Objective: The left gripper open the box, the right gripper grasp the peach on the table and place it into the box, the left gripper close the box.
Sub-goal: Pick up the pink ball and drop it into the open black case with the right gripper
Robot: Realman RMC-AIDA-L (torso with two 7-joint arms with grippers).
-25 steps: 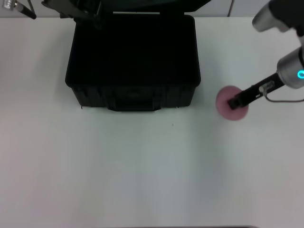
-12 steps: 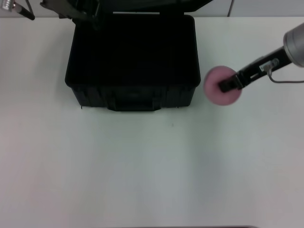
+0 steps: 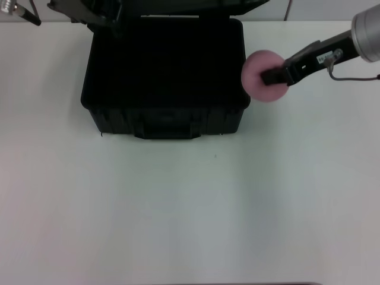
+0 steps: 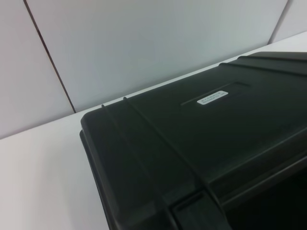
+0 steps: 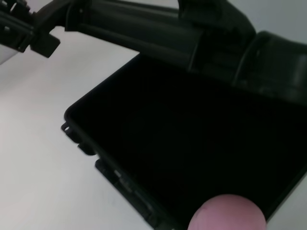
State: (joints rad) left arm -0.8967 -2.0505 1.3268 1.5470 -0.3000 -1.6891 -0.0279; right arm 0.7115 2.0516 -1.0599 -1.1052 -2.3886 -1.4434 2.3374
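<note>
My right gripper [image 3: 268, 77] is showing as a slim black two-finger tool on a long black stem, with a small pale label stuck on its side. A thin grey cable [image 3: 350, 76] is looping off it toward my rounded grey-white wrist housing [image 3: 366, 37]. My left gripper [image 3: 89, 15] is appearing as dark, angular black links, with a silvery metal fitting [image 3: 7, 6] beside them.

this looks like a robot test bench in a lab or plain workroom. a bare white desk [image 3: 178, 214] fills the head view, carrying only a black hard-plastic box [image 3: 166, 116]. behind it stands a wall of smooth pale panels [image 4: 144, 43] split by thin dark seams. no household or shop furnishings show anywhere.
</note>
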